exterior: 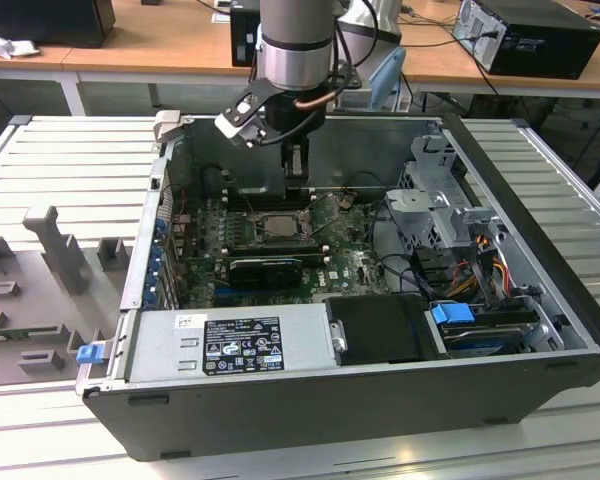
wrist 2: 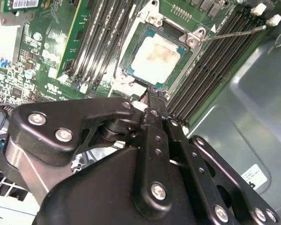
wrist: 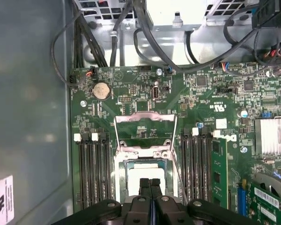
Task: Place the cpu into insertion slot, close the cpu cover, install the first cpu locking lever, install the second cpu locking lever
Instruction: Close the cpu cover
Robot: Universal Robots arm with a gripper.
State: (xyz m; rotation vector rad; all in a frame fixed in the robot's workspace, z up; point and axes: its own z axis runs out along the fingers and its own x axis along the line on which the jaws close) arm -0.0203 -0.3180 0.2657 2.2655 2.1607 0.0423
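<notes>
Exterior view: arm [exterior: 296,45] vertical inside case [exterior: 380,410] | jaws closed, empty, near cpu [wrist 2: 155,58] seated in insertion slot [wrist: 120,180]

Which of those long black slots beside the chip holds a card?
The outermost slot toward the finned silver block: a green card stands in it; the other slots are empty.

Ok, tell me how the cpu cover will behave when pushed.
The cpu cover is a thin metal frame, hinged open beside the cpu, so it will probably swing rather than slide. It looks stiff and light. Its narrow, smooth bar might let the gripper slip off.
</notes>
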